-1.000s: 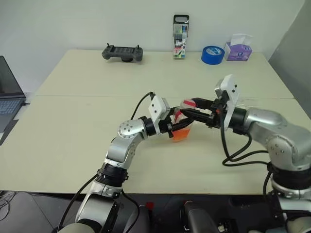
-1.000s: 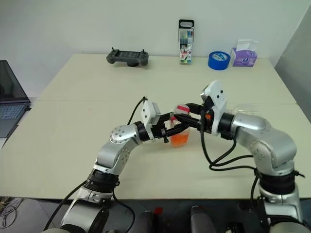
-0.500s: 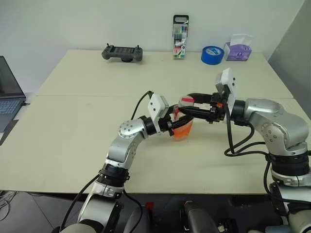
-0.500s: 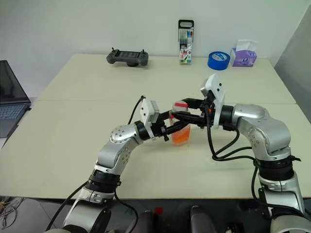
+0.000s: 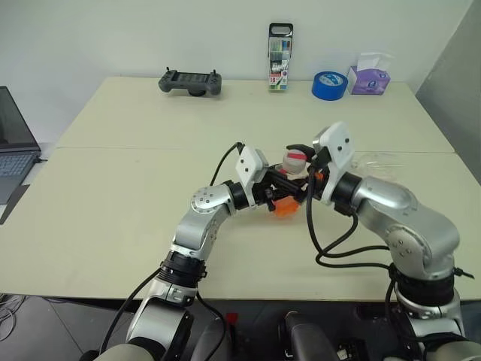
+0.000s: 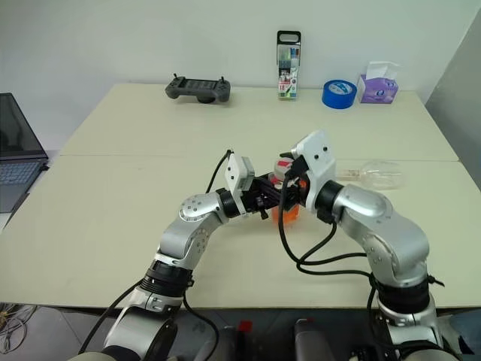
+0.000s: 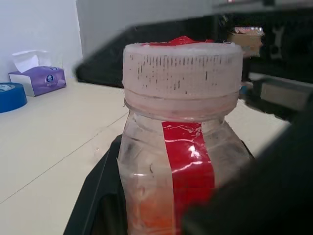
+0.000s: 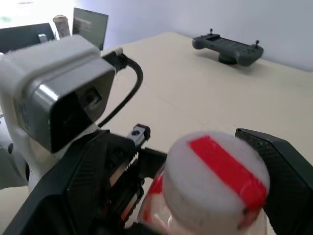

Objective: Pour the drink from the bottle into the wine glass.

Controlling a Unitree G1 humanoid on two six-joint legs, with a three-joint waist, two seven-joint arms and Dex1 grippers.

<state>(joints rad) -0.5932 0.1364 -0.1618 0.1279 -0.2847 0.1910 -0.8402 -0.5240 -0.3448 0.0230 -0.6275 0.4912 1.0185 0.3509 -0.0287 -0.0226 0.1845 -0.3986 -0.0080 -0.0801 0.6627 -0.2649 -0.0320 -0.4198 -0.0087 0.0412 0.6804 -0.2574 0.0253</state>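
Observation:
My left gripper [image 5: 280,198] is shut on the body of the small clear bottle [image 5: 285,197], holding it upright just above the table. The orange drink [image 7: 150,215] fills its lower part. Its whitish cap [image 8: 215,182] carries a red strip. My right gripper [image 5: 299,162] reaches in from the right and stands open around the cap, one finger [image 8: 286,169] a little clear of it. The wine glass [image 6: 378,174] lies on its side on the table, to the right behind my right arm.
Along the table's far edge stand a dark game controller [image 5: 189,81], a tall case of coloured pens [image 5: 279,59], a blue tape roll [image 5: 328,84] and a purple tissue box [image 5: 368,75]. A laptop [image 5: 11,143] sits at the left edge.
My right gripper has turned and swung in closer over the cap, and its jaws have spread wide. The left gripper kept the bottle still. The lying glass has come into view.

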